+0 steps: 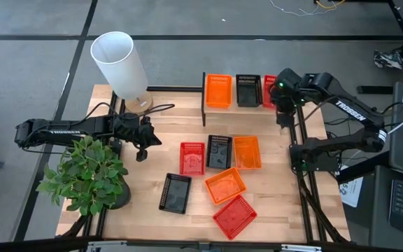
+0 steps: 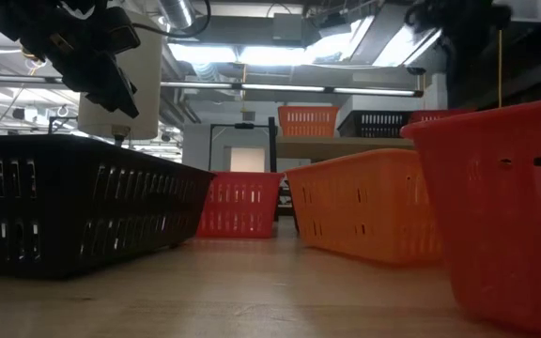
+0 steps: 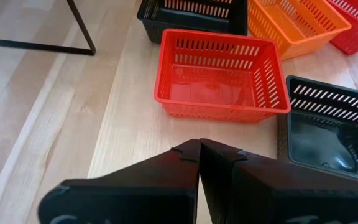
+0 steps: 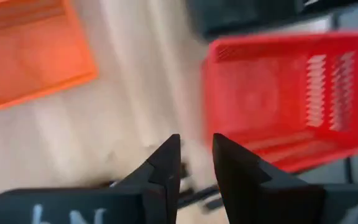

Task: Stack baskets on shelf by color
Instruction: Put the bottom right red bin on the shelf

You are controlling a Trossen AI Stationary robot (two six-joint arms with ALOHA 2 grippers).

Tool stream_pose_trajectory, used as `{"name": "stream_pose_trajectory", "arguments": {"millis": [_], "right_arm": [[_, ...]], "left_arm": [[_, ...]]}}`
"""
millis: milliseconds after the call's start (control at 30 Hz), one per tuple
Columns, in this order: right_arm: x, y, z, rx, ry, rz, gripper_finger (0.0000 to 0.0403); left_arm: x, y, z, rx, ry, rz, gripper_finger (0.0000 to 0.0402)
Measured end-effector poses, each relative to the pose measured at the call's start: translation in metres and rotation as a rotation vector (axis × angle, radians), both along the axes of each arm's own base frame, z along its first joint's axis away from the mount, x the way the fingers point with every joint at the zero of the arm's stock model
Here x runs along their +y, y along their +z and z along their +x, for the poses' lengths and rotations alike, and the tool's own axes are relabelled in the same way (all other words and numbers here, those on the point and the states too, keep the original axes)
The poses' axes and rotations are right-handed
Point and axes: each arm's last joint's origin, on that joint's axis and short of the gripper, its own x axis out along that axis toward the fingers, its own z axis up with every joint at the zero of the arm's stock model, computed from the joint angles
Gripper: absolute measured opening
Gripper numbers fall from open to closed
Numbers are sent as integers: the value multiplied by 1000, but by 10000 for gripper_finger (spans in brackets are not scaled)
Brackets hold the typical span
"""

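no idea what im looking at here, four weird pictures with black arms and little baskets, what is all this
It is one moment of a two-armed robot at a wooden table, seen by four cameras. One looks straight down, one sits at table-top height, and one rides on each wrist.

Seen from above, the left tool hangs over the table's left side, near a potted plant and a white lamp. Its fingers are shut and hold nothing; its wrist camera looks at a red basket just ahead.

The right tool hovers at the shelf, a low wooden riser at the table's far edge. Its fingers stand slightly apart, empty.

Three baskets sit on the shelf: orange, black and red. Six more lie on the table.
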Motion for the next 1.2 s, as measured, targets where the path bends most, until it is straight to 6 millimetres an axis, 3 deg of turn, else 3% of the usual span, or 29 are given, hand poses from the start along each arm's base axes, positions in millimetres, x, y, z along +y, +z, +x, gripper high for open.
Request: {"name": "stream_pose_trajectory", "arguments": {"millis": [133, 233, 333, 433, 633, 800, 1067, 1200], "right_arm": [[15, 7, -5, -33, -89, 59, 94], [32, 7, -5, -166, -97, 279, 94], [50, 0, 3, -244, -103, 461, 94], [65, -11, 6, -235, -68, 480, 94], [76, -34, 6, -114, -62, 220, 94], [71, -37, 9, -130, -119, 8, 94], [58, -6, 17, -308, -211, -307, 94], [41, 5, 24, -329, -255, -332, 94]], "left_arm": [[0, 0, 0, 0, 0, 0, 0], [0, 0, 0, 0, 0, 0, 0], [0, 0, 0, 0, 0, 0, 0], [0, 0, 0, 0, 0, 0, 0], [0, 0, 0, 0, 0, 0, 0], [0, 0, 0, 0, 0, 0, 0], [0, 0, 0, 0, 0, 0, 0], [0, 0, 0, 0, 0, 0, 0]]}}
